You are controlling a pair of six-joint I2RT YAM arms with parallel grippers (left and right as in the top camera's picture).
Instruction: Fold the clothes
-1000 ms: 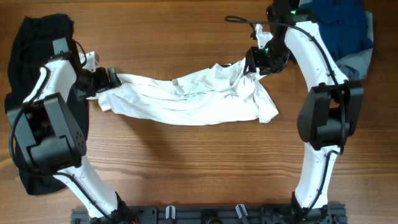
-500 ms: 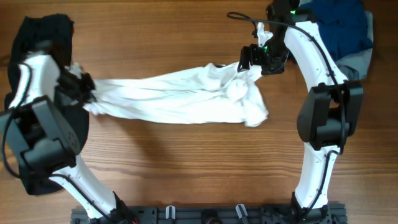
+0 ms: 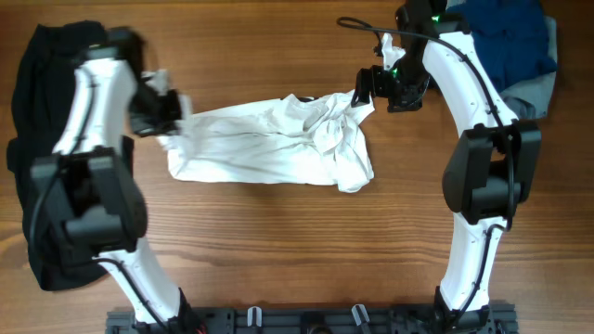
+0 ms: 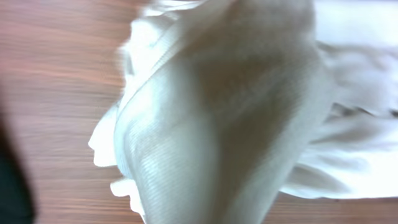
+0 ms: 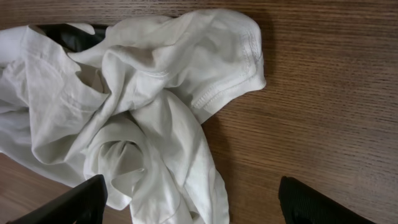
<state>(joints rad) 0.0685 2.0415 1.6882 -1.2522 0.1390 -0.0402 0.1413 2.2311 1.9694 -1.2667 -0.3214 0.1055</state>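
The clothes, a wrinkled white shirt (image 3: 269,144), lie bunched across the middle of the wooden table. My left gripper (image 3: 167,109) is shut on the shirt's left end and holds it lifted. In the left wrist view the white fabric (image 4: 224,118) hangs right before the camera and hides the fingers. My right gripper (image 3: 365,86) hovers over the shirt's right end, open. In the right wrist view its black fingertips (image 5: 81,199) stand wide apart above the crumpled sleeve and hem (image 5: 155,124), with nothing held. A black patch (image 5: 74,34) shows under a fold.
A long black garment (image 3: 46,56) lies along the left edge under the left arm. Dark-blue cloth (image 3: 506,37) on a light-blue piece (image 3: 538,93) sits at the back right corner. A black cable (image 3: 357,26) loops near the right arm. A rail (image 3: 306,320) runs along the front edge.
The left gripper shut on the shirt's left end, pulled it left, then swung up and back right, bunching the shirt shorter. The right gripper opened and let the right end drop.
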